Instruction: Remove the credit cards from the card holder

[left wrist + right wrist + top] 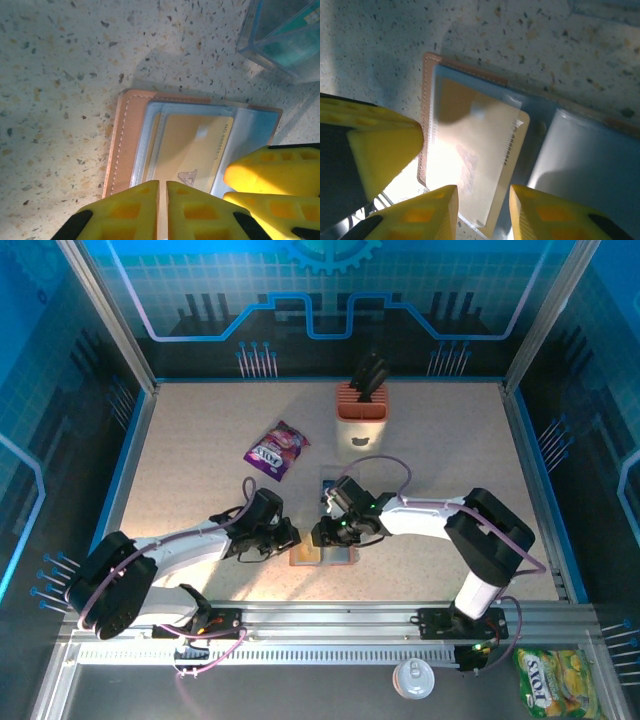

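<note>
Card holder [125, 150] lies open and flat on the speckled table [450, 460], close to the middle of its near edge, with a gripper at each side. Its brown stitched rim frames grey-blue pockets. A clear case [280, 45] with teal inside stands near it. One tan-gold card [195, 150] sits in a pocket, partly under clear film.

Left gripper [162, 190]: fingers almost together, a mere slit between them, at the holder's rim. Whether the rim is nipped in that slit is hidden.

Right gripper [483, 192]: fingers part-way apart, straddling the card's exposed long edge near one corner and gripping nothing, as far as shows.

Step in hand, as judged: drawing this card out. To do it well, the left gripper should pin the holder so that it cannot slide. The right should close on the card's exposed long edge alone, clear of film and leather, then pull low and straight across the card's width. A skewed pull would likely jam the card or drag the holder.
</note>
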You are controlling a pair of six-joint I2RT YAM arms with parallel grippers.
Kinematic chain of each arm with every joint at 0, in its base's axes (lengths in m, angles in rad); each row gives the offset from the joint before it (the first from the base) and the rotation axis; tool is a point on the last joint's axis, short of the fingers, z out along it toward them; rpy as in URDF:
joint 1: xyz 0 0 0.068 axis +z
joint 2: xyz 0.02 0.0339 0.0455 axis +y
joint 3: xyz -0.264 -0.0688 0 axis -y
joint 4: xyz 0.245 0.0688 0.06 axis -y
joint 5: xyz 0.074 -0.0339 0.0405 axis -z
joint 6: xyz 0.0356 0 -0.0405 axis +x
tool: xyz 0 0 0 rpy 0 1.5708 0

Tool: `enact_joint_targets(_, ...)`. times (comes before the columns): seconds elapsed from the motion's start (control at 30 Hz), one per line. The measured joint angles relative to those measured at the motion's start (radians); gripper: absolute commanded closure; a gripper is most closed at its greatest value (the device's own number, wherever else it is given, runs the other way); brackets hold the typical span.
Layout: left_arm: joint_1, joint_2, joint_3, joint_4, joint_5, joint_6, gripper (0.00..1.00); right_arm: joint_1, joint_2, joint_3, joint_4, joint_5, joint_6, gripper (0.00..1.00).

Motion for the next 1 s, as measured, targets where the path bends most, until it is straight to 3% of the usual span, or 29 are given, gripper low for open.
enact_joint_targets(1.0, 0.003, 0.016, -0.037, 0.039, 0.017, -0.005, 0.93, 0.016, 0.047, 0.04, -0.012, 0.002, 0.01, 0.69)
